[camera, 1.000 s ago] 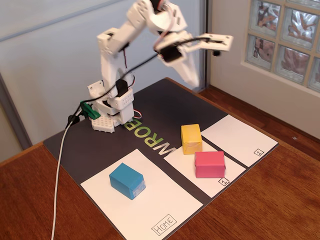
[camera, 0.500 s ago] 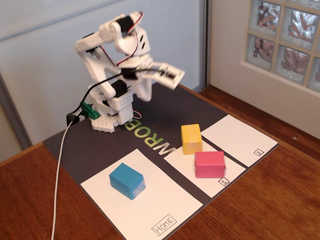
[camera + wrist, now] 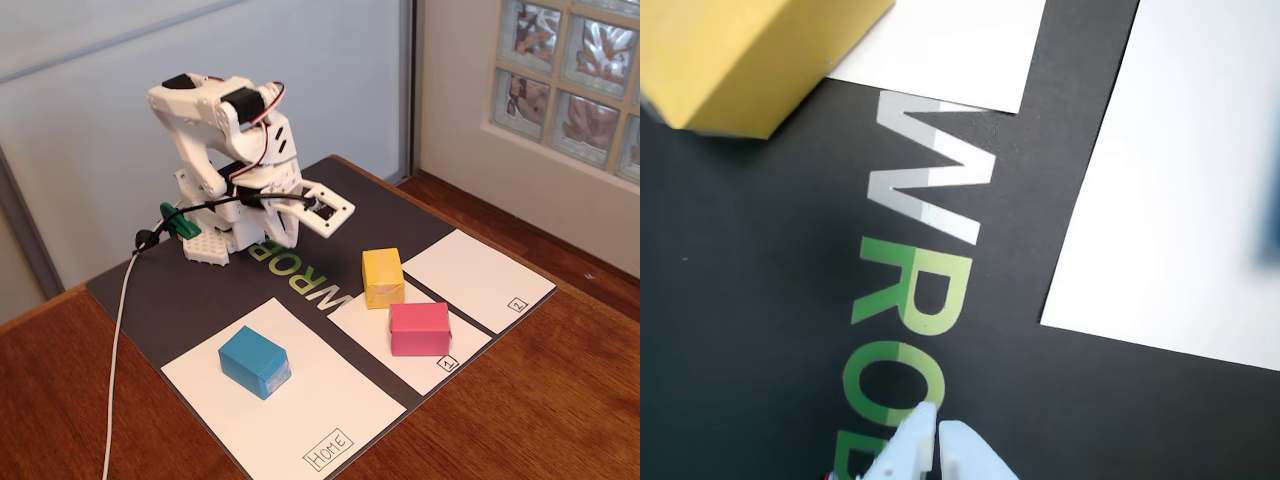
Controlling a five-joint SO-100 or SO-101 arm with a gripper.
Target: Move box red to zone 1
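Fixed view: small pinkish-red paper-wrapped block (image 3: 419, 328) sits on white paper panel "1" (image 3: 371, 329), well right of the folded arm's pressed-together gripper (image 3: 300, 222).

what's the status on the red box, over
Claw shut, empty, folded back near the base over the dark mat. Red box sits on zone 1 panel, beside the yellow box. Nothing in the way.

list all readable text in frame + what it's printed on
"HOME": boxed label on the large white sheet, near corner.
"1": boxed, on the white panel under the red box.
"2": boxed, on the neighbouring panel.
"WROB": grey-green letters on the black mat; the rest is hidden.
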